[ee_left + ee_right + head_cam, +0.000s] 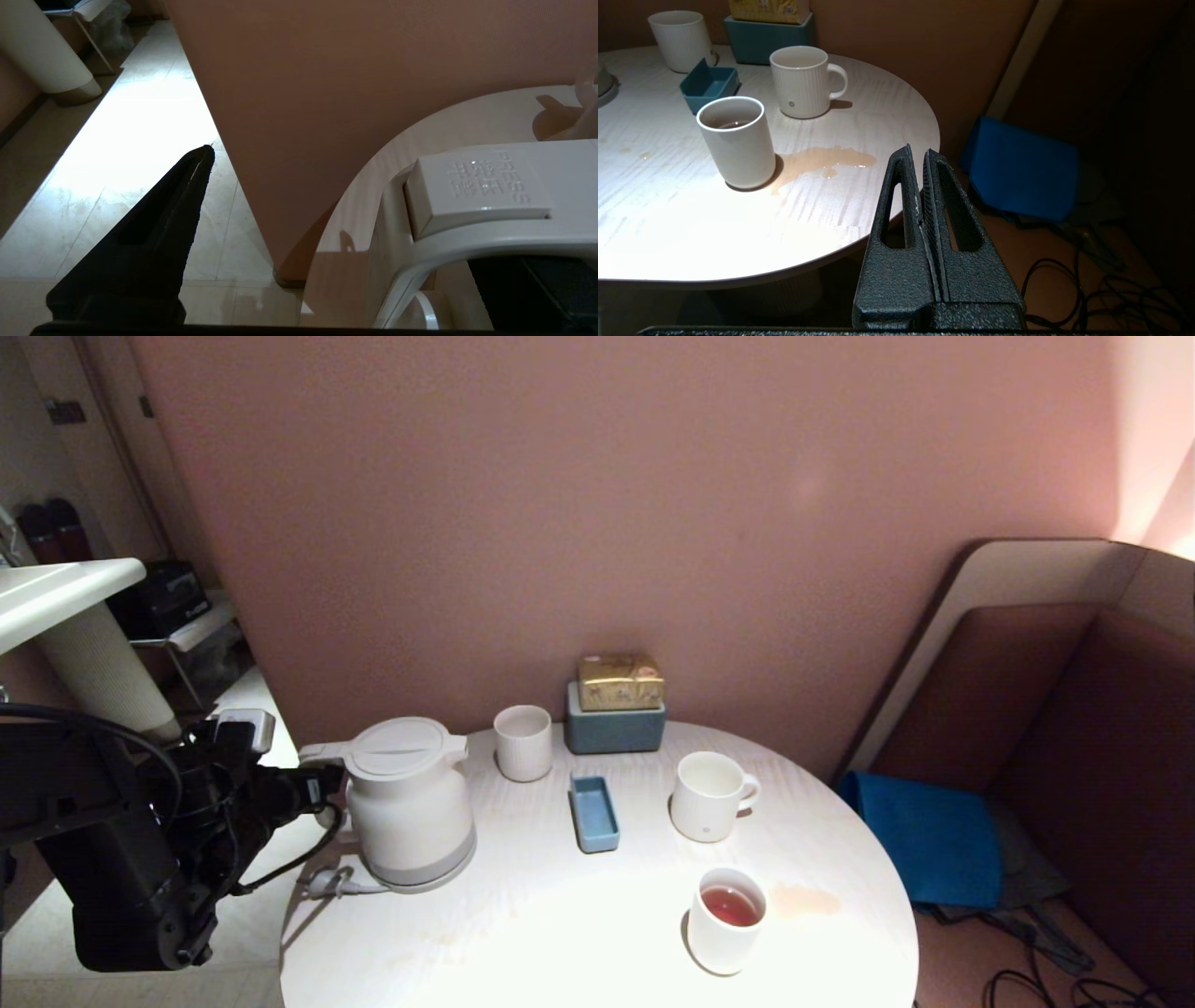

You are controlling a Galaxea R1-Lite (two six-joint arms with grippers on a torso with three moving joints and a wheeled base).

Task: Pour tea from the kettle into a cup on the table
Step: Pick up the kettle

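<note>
Table (560, 933): round, white; brownish spill beside the cup.
Kettle (411, 812): off-white, upright at the left edge, lid shut.
Left gripper (322, 789): jaws spread wide at the kettle handle, gripping nothing.
Right gripper (920, 186): jaws pressed together, off the table's right edge.
Cup (728, 919): near right, holding tea (730, 905); grasping the kettle seems to come next.
Only the right wrist view shows the spill's full extent; only the left wrist view shows the handle's press button.

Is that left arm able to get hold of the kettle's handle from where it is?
Probably yes. The left gripper is open and right at the kettle handle, one finger on each side of it.
</note>
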